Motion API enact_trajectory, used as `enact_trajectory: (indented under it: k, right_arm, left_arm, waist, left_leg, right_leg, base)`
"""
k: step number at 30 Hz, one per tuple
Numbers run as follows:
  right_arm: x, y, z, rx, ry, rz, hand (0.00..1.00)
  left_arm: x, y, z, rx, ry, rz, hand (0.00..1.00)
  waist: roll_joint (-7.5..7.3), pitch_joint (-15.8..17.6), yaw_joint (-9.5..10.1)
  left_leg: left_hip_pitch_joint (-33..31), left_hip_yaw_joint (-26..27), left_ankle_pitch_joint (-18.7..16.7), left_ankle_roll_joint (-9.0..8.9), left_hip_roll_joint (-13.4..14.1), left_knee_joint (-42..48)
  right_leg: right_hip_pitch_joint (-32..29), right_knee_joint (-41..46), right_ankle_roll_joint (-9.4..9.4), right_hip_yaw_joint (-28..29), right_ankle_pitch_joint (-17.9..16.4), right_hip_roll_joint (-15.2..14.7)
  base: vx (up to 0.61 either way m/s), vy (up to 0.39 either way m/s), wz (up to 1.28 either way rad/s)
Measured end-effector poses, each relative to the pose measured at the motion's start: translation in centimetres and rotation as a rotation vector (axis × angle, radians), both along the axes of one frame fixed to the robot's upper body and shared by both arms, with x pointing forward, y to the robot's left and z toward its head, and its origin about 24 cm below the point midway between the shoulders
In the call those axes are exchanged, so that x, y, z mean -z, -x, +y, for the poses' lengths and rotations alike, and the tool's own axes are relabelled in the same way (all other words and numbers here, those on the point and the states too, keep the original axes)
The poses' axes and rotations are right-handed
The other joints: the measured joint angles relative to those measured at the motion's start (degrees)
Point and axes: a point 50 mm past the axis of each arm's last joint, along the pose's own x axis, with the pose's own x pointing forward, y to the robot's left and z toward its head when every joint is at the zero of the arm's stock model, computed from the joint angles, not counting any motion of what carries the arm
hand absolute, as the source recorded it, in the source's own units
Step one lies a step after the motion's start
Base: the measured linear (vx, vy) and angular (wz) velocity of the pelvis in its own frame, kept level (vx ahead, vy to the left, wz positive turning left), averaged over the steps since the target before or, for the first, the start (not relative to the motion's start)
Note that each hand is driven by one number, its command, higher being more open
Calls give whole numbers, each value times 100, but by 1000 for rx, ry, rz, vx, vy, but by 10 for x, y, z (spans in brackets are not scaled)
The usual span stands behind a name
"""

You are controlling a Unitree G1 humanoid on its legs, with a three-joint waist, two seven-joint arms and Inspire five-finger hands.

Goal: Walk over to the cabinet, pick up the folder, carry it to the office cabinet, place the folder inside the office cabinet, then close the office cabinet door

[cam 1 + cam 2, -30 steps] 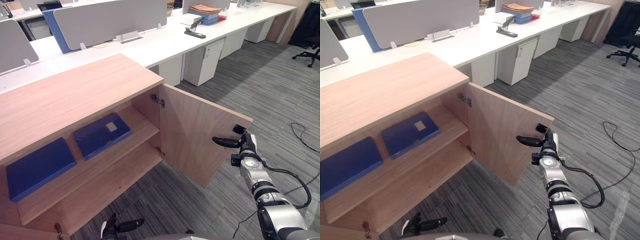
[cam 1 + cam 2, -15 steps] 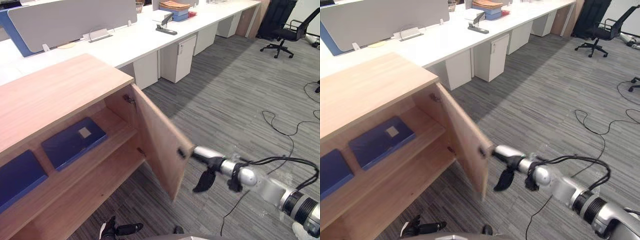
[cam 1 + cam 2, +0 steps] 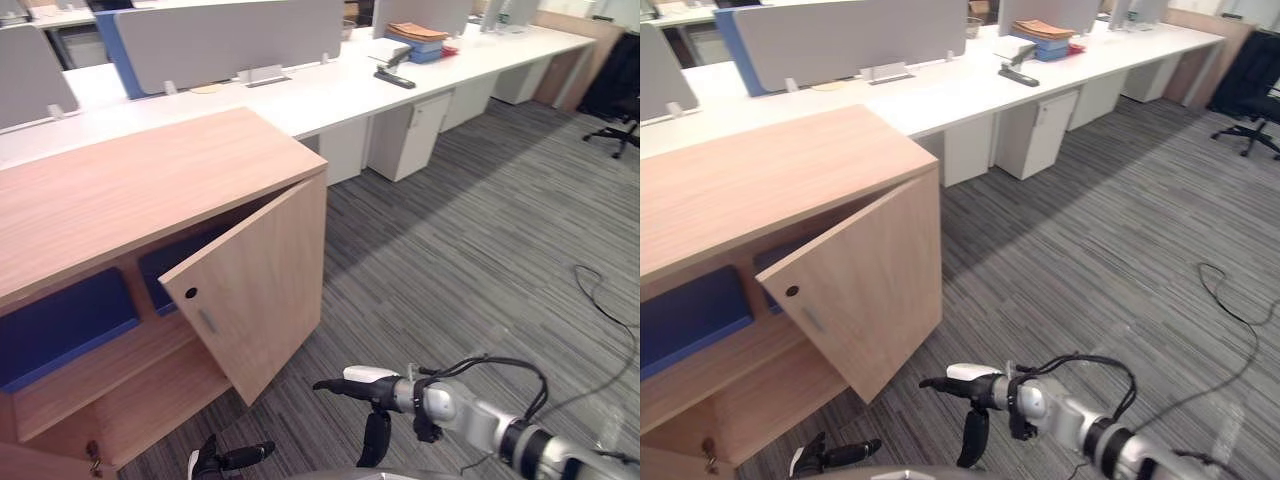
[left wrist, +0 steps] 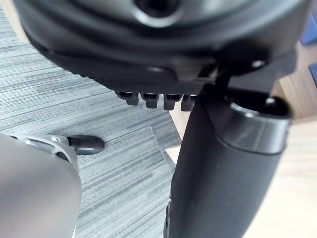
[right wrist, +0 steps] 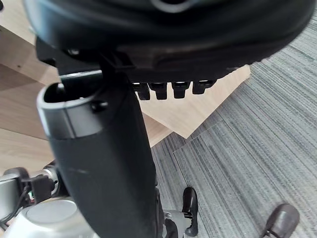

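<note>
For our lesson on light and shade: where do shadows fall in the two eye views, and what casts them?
Left eye view: the white desk casts a dark band across the carpet beside it; the half-closed door leaves the blue folders inside the cabinet in shade. Right eye view: the desk top is the brightest surface, evenly lit.

Blue folders (image 3: 60, 325) lie inside the wooden office cabinet (image 3: 150, 190), its door (image 3: 255, 290) ajar.

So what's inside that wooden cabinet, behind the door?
Two blue folders lie on the upper shelf: one in plain sight, the other partly covered by the half-shut door. The door hides the rest of both shelves.
</note>
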Motion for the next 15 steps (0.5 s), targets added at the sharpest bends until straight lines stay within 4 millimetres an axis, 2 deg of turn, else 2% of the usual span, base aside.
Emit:
enact_trajectory:
  k: [3, 4, 6, 8, 9, 10, 11, 12, 13, 14, 15]
  right_arm:
    - [13, -1, 20, 96, -27, 17, 100]
    - [19, -1, 24, 144, -29, 31, 100]
    - [30, 2, 21, 205, 6, 63, 100]
    - [45, 9, 10, 333, 41, 135, 100]
    - [50, 11, 5, 387, 43, 159, 100]
    - [59, 17, -10, 517, 59, 210, 100]
    - [69, 27, -27, 646, 87, 265, 100]
    - [75, 34, -40, 758, 102, 309, 100]
    - [79, 39, -48, 829, 110, 337, 100]
    - [86, 52, -62, 1010, 94, 409, 100]
    - [91, 65, -73, 1184, 65, 463, 100]
  left_arm:
    - [2, 2, -6, -81, 35, -12, 100]
    - [2, 2, -7, -116, 48, -19, 100]
    - [3, 5, -12, -143, 67, -17, 100]
    - [4, 12, -12, -152, 68, -2, 100]
    - [4, 14, -11, -151, 65, 2, 100]
    - [5, 16, -11, -139, 63, 8, 100]
    - [5, 14, -12, -117, 64, 8, 100]
    - [4, 12, -12, -92, 62, 5, 100]
    - [4, 9, -12, -78, 59, -1, 100]
    - [3, 7, -11, -53, 53, -2, 100]
    - [2, 4, -10, -38, 47, -6, 100]
  waist:
    - [52, -12, 153]
    - [96, 13, 240]
    - [174, 52, 369]
    - [115, 81, 486]
    - [97, 96, 489]
    - [104, 115, 494]
    - [101, 122, 488]
    - [135, 143, 486]
    - [189, 202, 484]
    - [252, 241, 472]
    - [244, 254, 423]
  left_leg:
    - [-180, -520, 50, 72, -143, -11]
    - [-221, -781, 65, 106, -217, -16]
    - [-186, -1129, 43, 214, -369, 5]
    - [-115, -1641, 46, 343, -820, 44]
    - [-119, -1824, 52, 383, -956, 64]
    - [-151, -2188, 63, 486, -1194, 117]
    - [-211, -2591, 55, 612, -1366, 167]
    - [-224, -2893, 58, 650, -1475, 214]
    - [-229, -3104, 84, 690, -1502, 227]
    - [-322, -3527, 87, 694, -1499, 291]
    - [-518, -3964, 50, 629, -1547, 409]
  right_leg:
    - [89, 21, 118, -491, -82, -152]
    - [129, 179, 166, -734, -192, -259]
    - [107, 916, 301, -1084, -636, -598]
    - [27, 2286, 531, -1463, -1342, -1446]
    - [34, 2552, 553, -1530, -1447, -1637]
    - [48, 3007, 496, -1535, -1528, -1966]
    - [50, 3343, 411, -1326, -1551, -2167]
    - [-8, 3600, 266, -883, -1532, -2209]
    - [-81, 3735, 219, -498, -1608, -2179]
    - [-172, 3551, 381, 623, -1878, -1809]
    - [-273, 3274, 583, 1647, -2039, -1434]
  base:
    - [3, 48, 89]
    - [25, 74, 112]
    - [55, 153, 116]
    - [74, 150, 125]
    - [87, 142, 147]
    - [85, 149, 172]
    - [101, 178, 198]
    - [76, 133, 166]
    - [43, 78, 163]
    - [13, 27, 184]
    - [-24, -45, 190]
